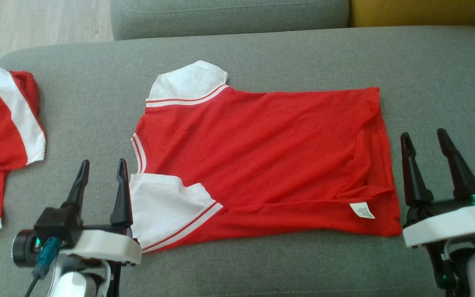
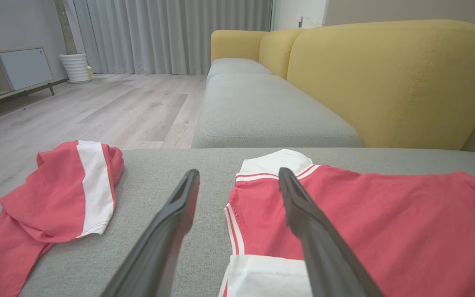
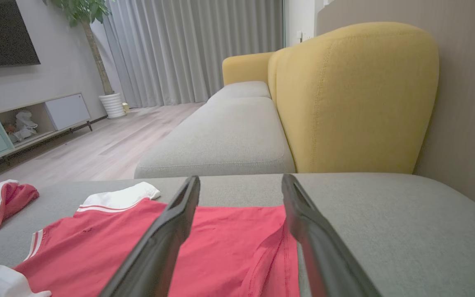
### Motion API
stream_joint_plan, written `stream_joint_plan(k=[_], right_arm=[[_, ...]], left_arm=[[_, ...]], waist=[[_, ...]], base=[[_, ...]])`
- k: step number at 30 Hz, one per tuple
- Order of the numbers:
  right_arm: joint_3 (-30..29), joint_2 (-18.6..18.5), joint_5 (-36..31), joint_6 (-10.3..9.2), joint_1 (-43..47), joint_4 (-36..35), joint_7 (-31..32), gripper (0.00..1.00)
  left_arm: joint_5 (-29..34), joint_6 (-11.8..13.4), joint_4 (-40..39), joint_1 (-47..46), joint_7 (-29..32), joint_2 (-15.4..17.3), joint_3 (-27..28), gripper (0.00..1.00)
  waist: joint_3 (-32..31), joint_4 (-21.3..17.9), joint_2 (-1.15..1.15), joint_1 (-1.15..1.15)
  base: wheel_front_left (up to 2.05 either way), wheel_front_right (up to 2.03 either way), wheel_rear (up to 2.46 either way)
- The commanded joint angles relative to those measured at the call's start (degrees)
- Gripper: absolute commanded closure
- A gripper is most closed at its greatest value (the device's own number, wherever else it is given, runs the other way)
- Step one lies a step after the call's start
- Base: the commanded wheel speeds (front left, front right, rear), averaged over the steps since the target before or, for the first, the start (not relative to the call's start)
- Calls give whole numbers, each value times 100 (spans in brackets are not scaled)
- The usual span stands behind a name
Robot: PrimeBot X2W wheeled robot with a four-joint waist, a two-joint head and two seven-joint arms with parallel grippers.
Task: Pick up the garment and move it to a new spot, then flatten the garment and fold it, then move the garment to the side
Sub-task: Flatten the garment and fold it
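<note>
My head camera looks steeply down from close above on the grey cushion (image 1: 262,49). It takes in the whole red garment (image 1: 262,156), with the left pincer (image 1: 102,161) at lower left and the right pincer (image 1: 423,133) at lower right. Each wrist camera sits low, just over the cushion, looking almost level along its own pincer toward the yellow backrest (image 2: 386,82) and the curtains (image 2: 167,33). The left one is at the sleeve end, the right one at the hem end. All three views share the garment and the second red garment (image 1: 2,123) on its left.
</note>
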Motion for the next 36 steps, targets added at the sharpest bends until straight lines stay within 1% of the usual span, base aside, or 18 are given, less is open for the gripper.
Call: stream_joint_plan(k=[1,6,10,13,17,22,25,28,31,36], right_arm=[[128,0,-5,42,-85,-192,67,0],[202,-5,12,42,-120,-119,122,0],[178,7,24,42,-156,-93,142,0],[131,32,30,42,-211,-103,164,0],[91,85,61,42,-325,-115,179,0],[167,129,59,42,-564,-102,157,0],[228,136,61,42,-748,-65,148,0],[306,136,87,42,-930,15,110,0],[450,139,121,42,-1103,99,43,0],[671,174,193,42,-1295,253,-76,0]], left_arm=[[2,44,-154,-174,0,105,187,0],[-58,50,-60,-168,-9,71,168,0],[-101,-7,46,-284,0,76,145,0],[-162,-136,209,-597,75,70,81,0],[-310,-463,638,-1443,251,-26,-83,0],[-369,-888,1624,-2857,394,-69,-225,0],[-405,-1069,2330,-3742,399,-114,-231,0],[-395,-1220,3085,-4524,379,-116,-247,0],[-390,-1305,3869,-5179,361,-77,-233,0],[-505,-1445,5099,-5932,292,29,-139,0]], waist=[[14,-16,0,0],[81,-26,0,0],[165,-15,0,0],[342,-2,0,0],[724,-2,0,0],[1316,-104,0,0],[1654,-209,0,0],[1908,-354,0,0],[2128,-546,0,0],[2381,-837,0,0]], base=[[0,0,0],[0,0,0],[0,0,0],[0,0,0],[0,0,0],[0,0,0],[0,0,0],[0,0,0],[0,0,0],[0,0,0]])
